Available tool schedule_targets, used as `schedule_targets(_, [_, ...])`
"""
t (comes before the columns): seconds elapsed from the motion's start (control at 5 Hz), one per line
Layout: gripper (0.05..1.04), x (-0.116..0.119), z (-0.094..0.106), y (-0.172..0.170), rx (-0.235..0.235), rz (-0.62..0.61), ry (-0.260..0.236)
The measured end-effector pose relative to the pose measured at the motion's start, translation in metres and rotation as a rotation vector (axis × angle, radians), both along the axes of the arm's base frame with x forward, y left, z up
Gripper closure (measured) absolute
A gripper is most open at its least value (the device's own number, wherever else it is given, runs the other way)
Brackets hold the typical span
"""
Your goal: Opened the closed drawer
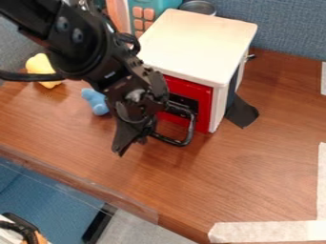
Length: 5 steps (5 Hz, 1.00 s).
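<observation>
The drawer (202, 101) is a red front set in a white box (191, 43), and it looks flush with the box. A black loop handle (189, 127) sticks out from it toward the lower left. My black gripper (132, 143) hangs over the table at the handle, pointing down, and overlaps the left part of the red front. Whether it touches the handle I cannot tell.
On the wooden table (255, 176), a blue toy (96, 101) and a yellow toy (42, 69) lie left of the box. Behind it stand a teal toy (153, 8) and a metal bowl (198, 6). A black flap (241, 112) lies at its right.
</observation>
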<state>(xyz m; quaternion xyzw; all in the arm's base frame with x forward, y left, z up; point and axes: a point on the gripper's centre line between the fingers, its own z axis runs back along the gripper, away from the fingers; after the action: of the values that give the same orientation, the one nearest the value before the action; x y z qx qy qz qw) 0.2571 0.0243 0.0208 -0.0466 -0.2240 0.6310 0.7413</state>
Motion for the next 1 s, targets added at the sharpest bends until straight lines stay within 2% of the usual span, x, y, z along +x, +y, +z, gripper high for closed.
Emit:
schedule_targets(0.4, [0.925, -0.032, 0.009, -0.009, -0.008, -0.002, 0.007])
schedule_targets(0.6, [0.925, -0.048, 0.019, -0.011, -0.017, -0.011, -0.009])
schedule_targets(1.0, [0.93, -0.068, 0.025, -0.012, -0.029, -0.005, -0.02])
